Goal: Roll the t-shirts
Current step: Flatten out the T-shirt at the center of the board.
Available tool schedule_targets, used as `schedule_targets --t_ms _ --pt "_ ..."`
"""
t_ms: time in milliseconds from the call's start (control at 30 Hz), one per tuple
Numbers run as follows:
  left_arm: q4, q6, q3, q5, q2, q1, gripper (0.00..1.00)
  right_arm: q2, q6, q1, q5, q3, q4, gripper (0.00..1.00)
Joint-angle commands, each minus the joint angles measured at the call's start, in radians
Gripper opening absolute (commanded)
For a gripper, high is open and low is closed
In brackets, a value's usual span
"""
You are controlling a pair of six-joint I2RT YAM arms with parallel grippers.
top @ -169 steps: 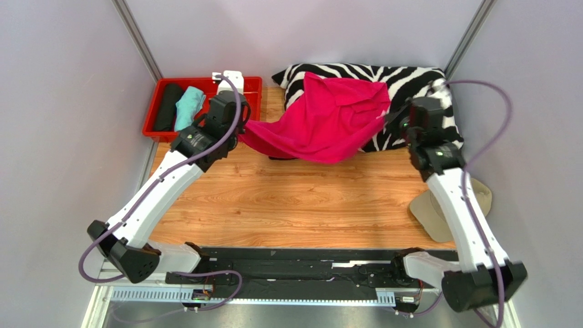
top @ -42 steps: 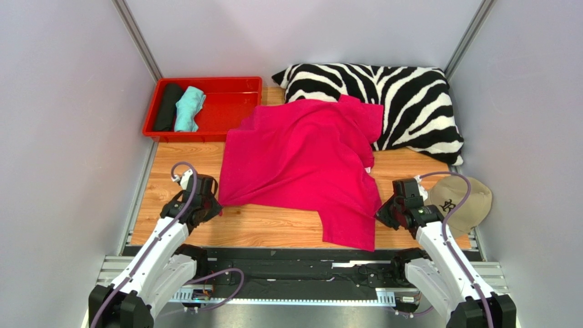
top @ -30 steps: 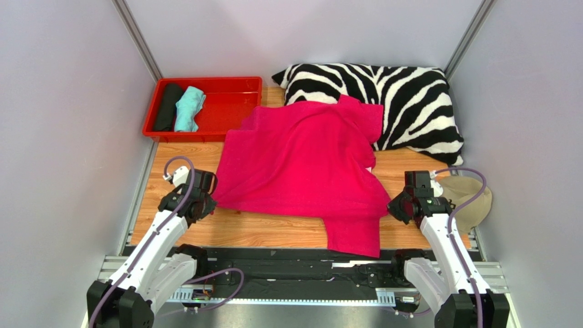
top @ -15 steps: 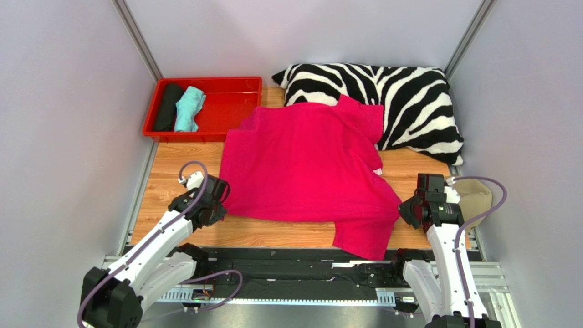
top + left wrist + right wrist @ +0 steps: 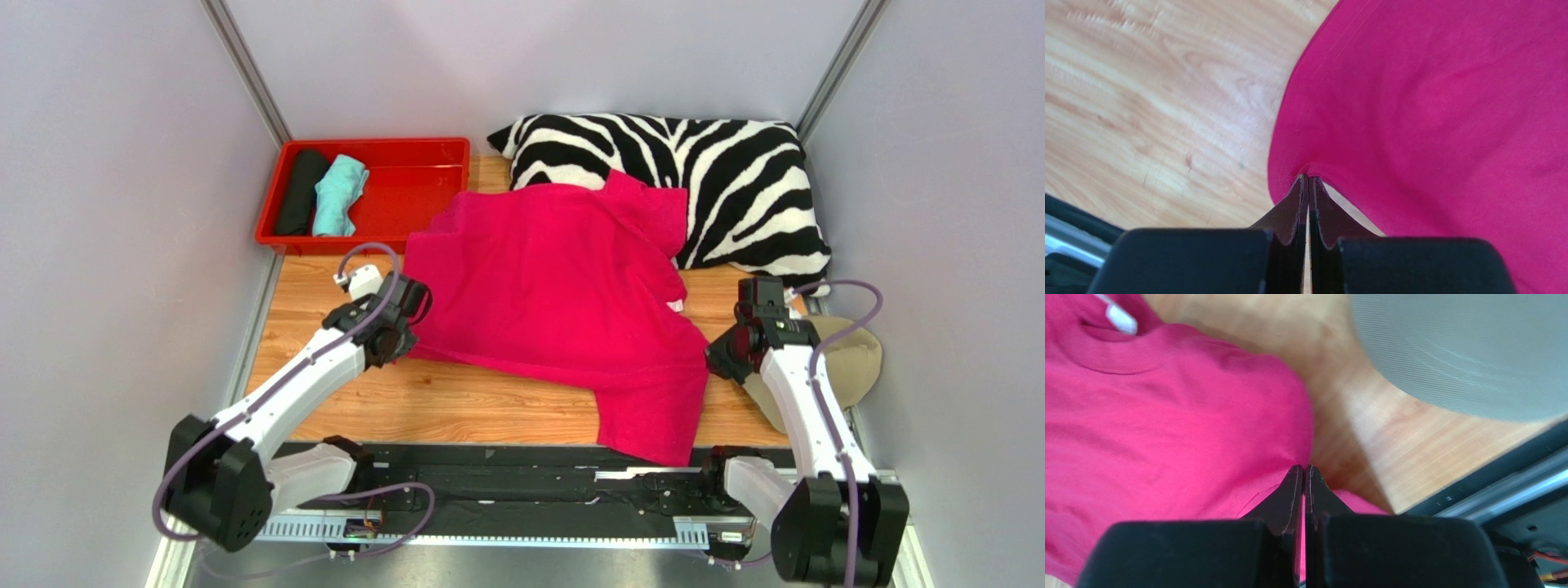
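The hot-pink t-shirt (image 5: 558,288) lies spread on the wooden table, its far part resting on the zebra pillow, one sleeve hanging toward the near edge. My left gripper (image 5: 407,321) is shut on the shirt's left edge (image 5: 1290,153), its jaws pinching a fold (image 5: 1308,179). My right gripper (image 5: 718,355) is shut on the shirt's right edge (image 5: 1168,429) near the collar with its white tag (image 5: 1120,317). A black roll (image 5: 298,190) and a mint-green roll (image 5: 339,192) lie in the red tray.
The red tray (image 5: 423,184) stands at the back left. The zebra pillow (image 5: 724,184) lies at the back right. A beige cap (image 5: 846,361) sits by my right arm, also in the right wrist view (image 5: 1468,349). Grey walls close in both sides.
Both grippers, holding the shirt's edges, moved down and away from the far side toward the near edge, dragging the shirt flatter across the table. Earlier the shirt was held up over the pillow.
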Motion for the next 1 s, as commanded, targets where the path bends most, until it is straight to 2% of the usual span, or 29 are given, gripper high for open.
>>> schedule_targets --t_ms 0,233,467,633,767,967 --pt "0.031 0.057 0.087 -0.062 0.137 -0.004 0.05 0.126 -0.058 0.051 -0.019 0.105 0.127 0.00" --pt "0.054 0.102 0.207 -0.093 0.299 -0.004 0.05 0.333 -0.098 0.066 -0.003 0.224 0.168 0.00" --pt "0.031 0.139 0.343 -0.132 0.452 -0.001 0.06 0.464 -0.115 0.066 -0.003 0.338 0.177 0.00" --pt "0.059 0.185 0.383 -0.117 0.491 -0.001 0.06 0.486 -0.106 0.063 0.007 0.366 0.188 0.00" --pt "0.061 0.211 0.432 -0.111 0.553 0.005 0.06 0.493 -0.110 0.014 -0.023 0.364 0.203 0.00" --pt "0.094 0.237 0.448 -0.061 0.577 0.059 0.06 0.528 -0.122 0.002 -0.057 0.386 0.226 0.00"
